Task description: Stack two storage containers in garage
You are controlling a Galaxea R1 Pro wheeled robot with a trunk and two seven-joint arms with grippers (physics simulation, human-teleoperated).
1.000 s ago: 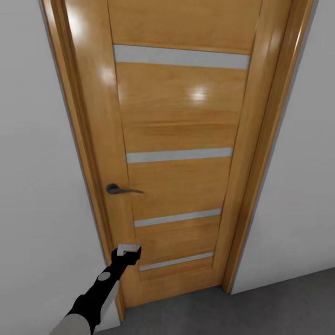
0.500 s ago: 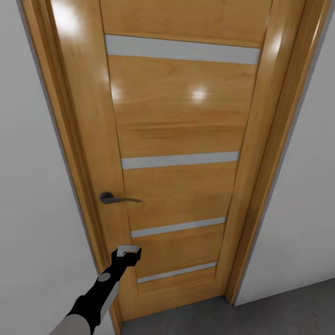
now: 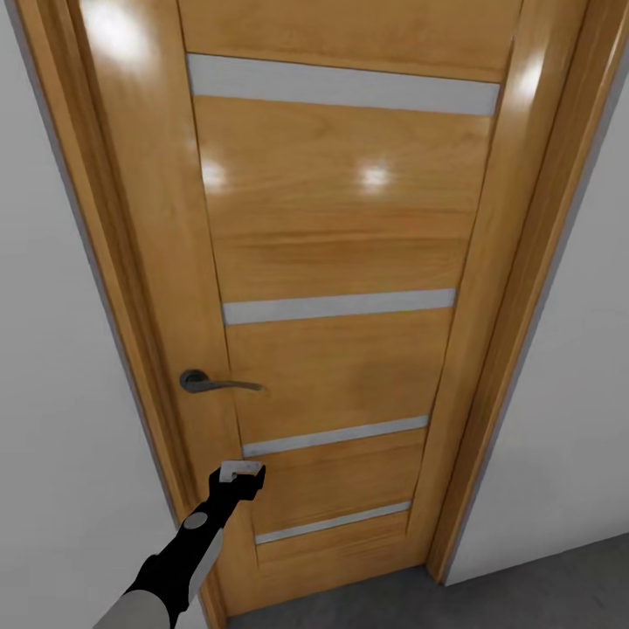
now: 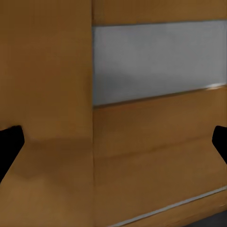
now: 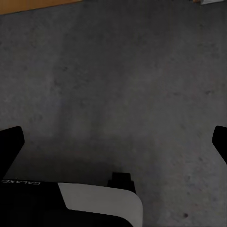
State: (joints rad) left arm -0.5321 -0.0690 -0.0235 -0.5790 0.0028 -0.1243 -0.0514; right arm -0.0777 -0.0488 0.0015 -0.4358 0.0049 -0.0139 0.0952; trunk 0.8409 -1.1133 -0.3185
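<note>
Left gripper [image 3: 242,473] — jaws apart, perhaps touching — at wooden door [image 3: 349,245].

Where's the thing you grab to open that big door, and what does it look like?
Find the tall, shiny wooden door with pale grey stripes running across it. Near its left edge, just below the second stripe from the top, sits the door handle. It is the one dark metal piece there: a round base with a thin lever pointing right.

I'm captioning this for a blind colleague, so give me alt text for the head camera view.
A closed honey-coloured wooden door with four horizontal frosted strips stands between pale walls. The robot's left gripper is raised close to the door's lower part, below the dark lever handle. A strip of dark-grey floor shows at the bottom right.
</note>
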